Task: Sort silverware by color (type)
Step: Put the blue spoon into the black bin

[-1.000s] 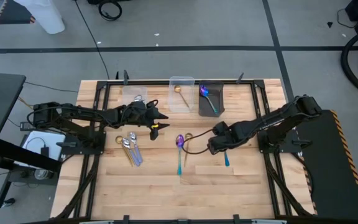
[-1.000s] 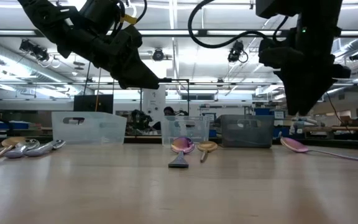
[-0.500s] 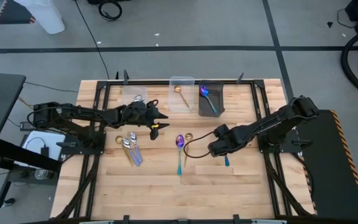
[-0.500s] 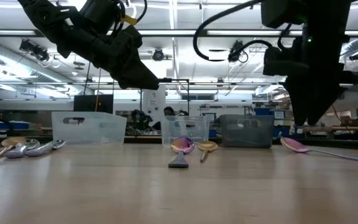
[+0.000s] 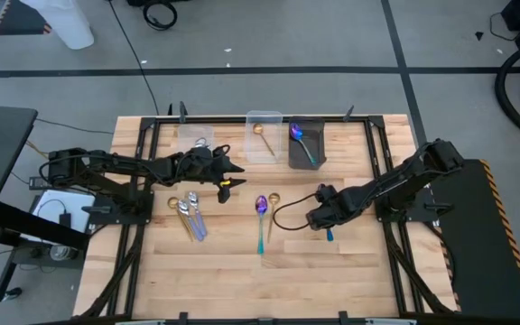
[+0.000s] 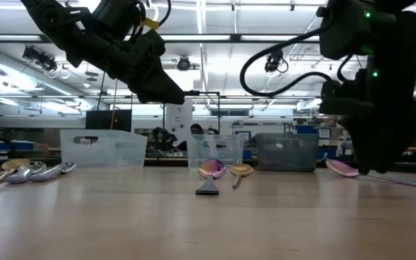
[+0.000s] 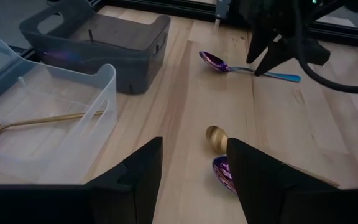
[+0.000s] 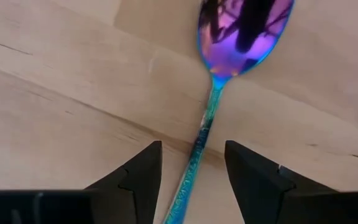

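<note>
Wood planks make up the tabletop [image 5: 224, 271], with three bins along its far edge. Sorting looks partly done: the left clear bin [image 5: 192, 140] holds a silver piece, the middle clear bin [image 5: 264, 135] holds a gold spoon [image 7: 36, 121], and the dark bin [image 5: 305, 144] holds an iridescent spoon [image 5: 301, 141]. Left loose are a cluster of silver and gold spoons [image 5: 190, 213] at the left, one purple-blue spoon [image 5: 260, 217] and a gold spoon beside it [image 5: 273, 200] at centre, and a purple-blue spoon [image 8: 229, 56] at the right. The right gripper [image 5: 323, 217] hangs low over that last spoon, its fingers [image 8: 135, 174] apart and straddling the teal handle (no grip yet, by my reading). The left gripper [image 5: 228, 176] hovers near the bins, fingers [image 7: 129, 180] apart and holding nothing.
</note>
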